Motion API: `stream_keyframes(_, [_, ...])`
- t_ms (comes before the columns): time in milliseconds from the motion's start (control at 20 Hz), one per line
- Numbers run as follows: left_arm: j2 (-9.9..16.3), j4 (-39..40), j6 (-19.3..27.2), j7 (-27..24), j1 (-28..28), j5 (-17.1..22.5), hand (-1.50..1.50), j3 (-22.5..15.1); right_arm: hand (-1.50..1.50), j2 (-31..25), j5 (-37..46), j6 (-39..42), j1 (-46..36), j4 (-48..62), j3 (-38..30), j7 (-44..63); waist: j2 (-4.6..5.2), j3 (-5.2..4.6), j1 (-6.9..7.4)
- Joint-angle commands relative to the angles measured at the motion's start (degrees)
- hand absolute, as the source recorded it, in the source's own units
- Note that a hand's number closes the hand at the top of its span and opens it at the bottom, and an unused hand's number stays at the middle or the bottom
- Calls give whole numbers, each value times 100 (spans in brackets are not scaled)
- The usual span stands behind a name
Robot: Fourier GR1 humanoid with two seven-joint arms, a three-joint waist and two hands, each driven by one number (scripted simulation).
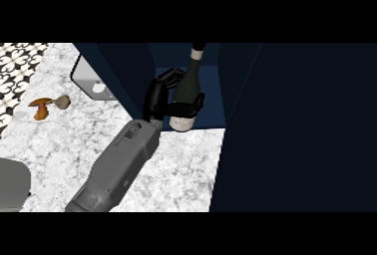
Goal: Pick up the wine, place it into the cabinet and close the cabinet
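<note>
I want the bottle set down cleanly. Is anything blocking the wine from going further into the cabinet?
Nothing visible does. The hand grips the wine bottle at the open cabinet mouth; the shelf behind it looks bare.

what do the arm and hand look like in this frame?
One arm shows in the head view: a grey, boxy forearm with smooth panels, narrowing slightly toward the lower edge, with a small ribbed darker patch near the wrist. It ends in a black hand with slim glossy segmented fingers and a thumb. No cables or sleeve visible.
</note>
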Motion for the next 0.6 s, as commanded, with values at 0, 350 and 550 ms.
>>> stream_keyframes(0, [-1, 690, 268, 118, -655, 40, 150, -18, -150, -136, -510, 130, 404, -973, -233, 147, 13, 7, -52])
stream_keyframes(350, [-1, 1656, 514, 122, -1173, 178, 150, 34, -150, -69, -434, 270, 591, -967, 168, -64, 49, 2, -201])
stream_keyframes(550, [-1, 1994, 442, -138, -1282, 451, 150, 369, -150, 12, -283, 246, 651, -861, 296, -189, 66, -4, -237])
